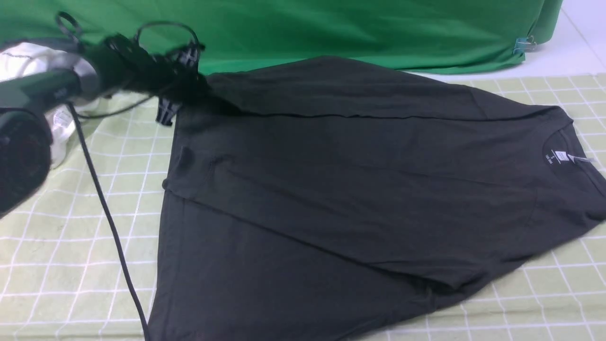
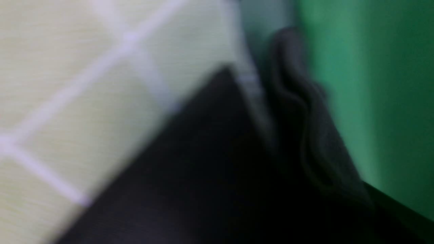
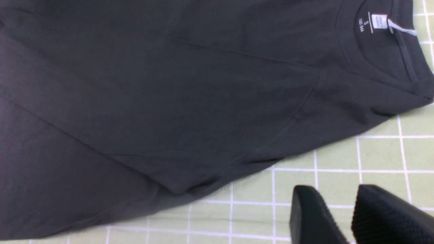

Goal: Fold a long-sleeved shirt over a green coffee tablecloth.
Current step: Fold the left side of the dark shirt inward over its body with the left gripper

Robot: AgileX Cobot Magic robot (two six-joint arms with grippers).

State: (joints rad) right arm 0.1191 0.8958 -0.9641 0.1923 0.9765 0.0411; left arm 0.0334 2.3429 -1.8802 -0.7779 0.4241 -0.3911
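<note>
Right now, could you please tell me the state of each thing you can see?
Shirt: spread out, neck to the right, far left corner bunched at the left claw.
Tablecloth: laid flat under the shirt.
Left claw: shut, seemingly pinching that corner; the view is blurred.
Right claw: open, empty, over bare tablecloth beside the shirt.
Green backdrop: draped behind, clipped at its right end.
</note>
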